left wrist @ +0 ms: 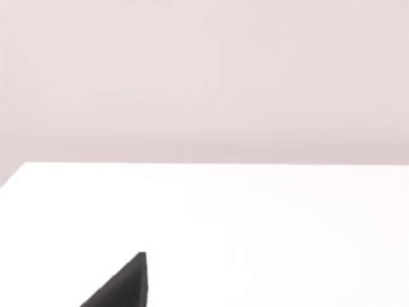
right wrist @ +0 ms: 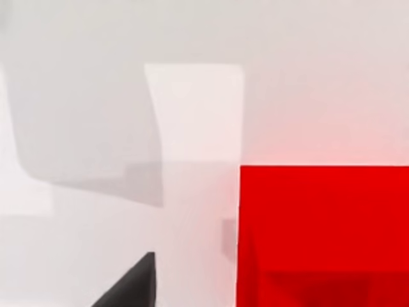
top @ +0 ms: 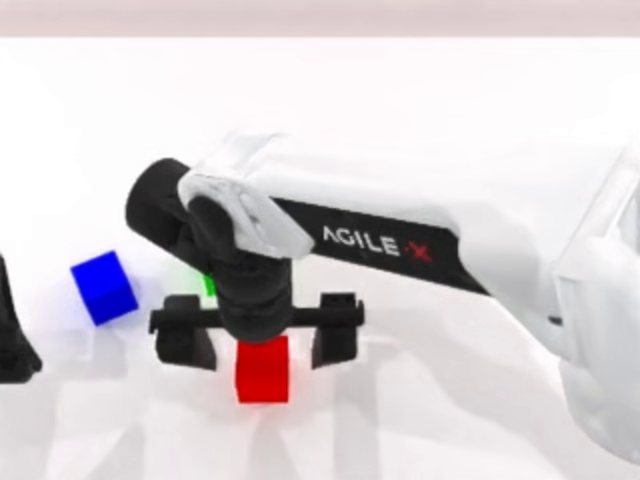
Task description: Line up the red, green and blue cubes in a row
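Note:
The red cube (top: 263, 369) rests on the white table, between the two spread fingers of my right gripper (top: 260, 345). That gripper is open and touches nothing. In the right wrist view the red cube (right wrist: 323, 224) fills one side, clear of the single dark fingertip (right wrist: 135, 284) that shows. The blue cube (top: 104, 287) sits to the left, apart from the others. Only a sliver of the green cube (top: 209, 285) shows behind my right wrist. My left gripper (top: 12, 335) is parked at the table's left edge, open, and one fingertip (left wrist: 128, 288) shows over bare table.
My right arm (top: 400, 245) stretches across the table from the right, covering the middle. The table's far edge (top: 320, 38) runs along the top.

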{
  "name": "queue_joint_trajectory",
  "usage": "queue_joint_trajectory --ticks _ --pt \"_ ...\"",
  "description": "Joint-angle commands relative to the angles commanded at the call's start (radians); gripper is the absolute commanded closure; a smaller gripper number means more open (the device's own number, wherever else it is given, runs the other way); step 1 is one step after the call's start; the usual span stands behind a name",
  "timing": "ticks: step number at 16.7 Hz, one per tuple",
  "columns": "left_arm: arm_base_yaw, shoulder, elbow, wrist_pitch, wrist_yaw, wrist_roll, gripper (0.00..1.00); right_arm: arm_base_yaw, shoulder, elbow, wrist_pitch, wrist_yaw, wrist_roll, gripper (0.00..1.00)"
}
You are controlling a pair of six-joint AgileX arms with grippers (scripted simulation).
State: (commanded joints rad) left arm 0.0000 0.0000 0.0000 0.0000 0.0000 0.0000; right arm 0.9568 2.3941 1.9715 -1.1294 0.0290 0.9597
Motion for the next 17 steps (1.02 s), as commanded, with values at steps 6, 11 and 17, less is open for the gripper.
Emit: queue_joint_trajectory --ticks 6,11,17 --pt "0.0 0.0 0.0 0.0 0.0 0.0 0.0 0.004 -0.008 0.11 -0.12 0.0 0.004 0.0" --pt "0.0 0.0 0.0 0.0 0.0 0.0 0.0 0.01 -0.027 0.231 -0.258 0.0 0.002 0.0" --pt "-0.007 0.023 0.023 -0.017 0.001 0.012 0.0 -0.007 -0.053 0.204 -0.24 0.009 -0.014 0.0"
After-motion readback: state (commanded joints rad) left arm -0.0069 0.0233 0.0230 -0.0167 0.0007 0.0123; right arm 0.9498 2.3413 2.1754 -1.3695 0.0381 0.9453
